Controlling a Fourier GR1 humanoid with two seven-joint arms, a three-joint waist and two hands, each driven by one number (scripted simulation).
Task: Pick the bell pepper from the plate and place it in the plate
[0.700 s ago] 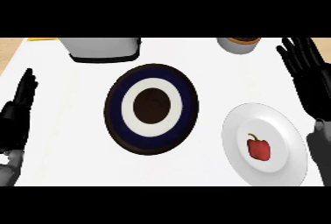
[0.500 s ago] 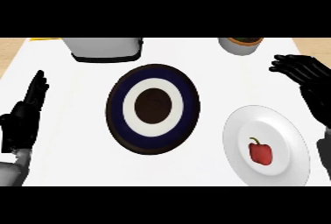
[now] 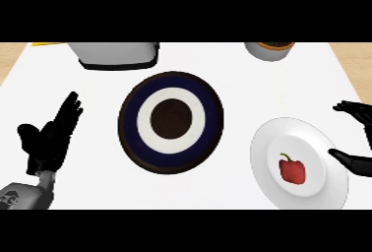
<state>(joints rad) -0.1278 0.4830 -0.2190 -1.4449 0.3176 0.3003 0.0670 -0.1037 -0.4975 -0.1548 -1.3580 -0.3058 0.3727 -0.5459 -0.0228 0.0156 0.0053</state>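
Observation:
A red bell pepper point(image 3: 292, 169) lies on a white plate point(image 3: 320, 192) at the lower right of the counter. A dark plate point(image 3: 134, 139) with blue, white and brown rings sits in the middle, nothing on it. My right hand point(image 3: 357, 161) is at the right edge, open, with fingers above and thumb just off the white plate's rim, apart from the pepper. My left hand point(image 3: 51, 138) rests open at the left, fingers up, well away from both plates.
A grey appliance point(image 3: 116, 54) stands at the back left of the counter. A cup point(image 3: 269, 49) with dark contents stands at the back right. Wooden floor shows beyond the counter's left and right edges.
My right hand has come down and slightly right, toward the white plate's right rim. My left hand shifted right and slightly down. The pepper and plates have not moved.

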